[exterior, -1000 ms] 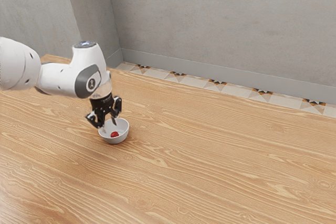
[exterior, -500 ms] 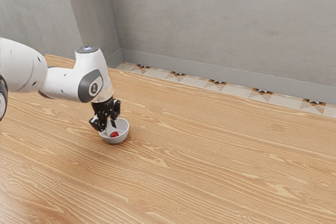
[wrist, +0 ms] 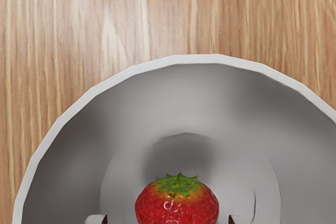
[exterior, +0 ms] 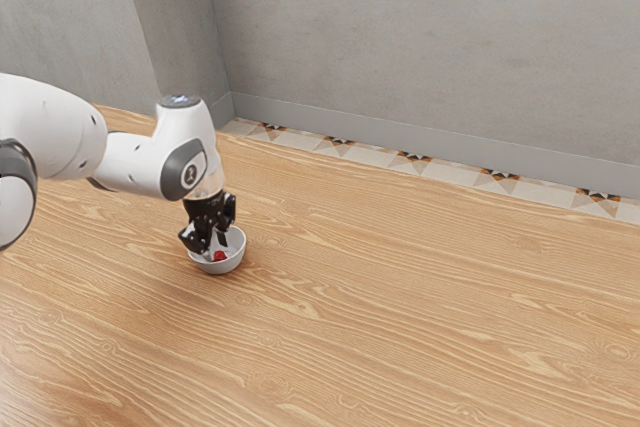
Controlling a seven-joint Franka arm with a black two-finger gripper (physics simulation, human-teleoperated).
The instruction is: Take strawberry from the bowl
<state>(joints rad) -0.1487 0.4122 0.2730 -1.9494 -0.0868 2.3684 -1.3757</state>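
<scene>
My gripper (exterior: 215, 245) points down into the white bowl (exterior: 222, 268), its fingers apart just above the red strawberry (exterior: 220, 256). In the wrist view, the two fingertips of the gripper (wrist: 168, 220) peek in at the lower edge, one on each side of the strawberry (wrist: 177, 205), with a gap between each tip and the fruit. The strawberry rests on the floor of the bowl (wrist: 205, 60), its green leaves showing. Its lower part is cut off in the wrist view.
The bowl stands on a wooden table (exterior: 400, 287). Its wall surrounds the fingers closely. Behind the table's far edge are a tiled floor strip (exterior: 415, 161) and a grey wall (exterior: 420, 47).
My hand has come down into the bowl and shifted slightly toward the exterior view's right, turning more upright. The bowl and strawberry have stayed in place.
</scene>
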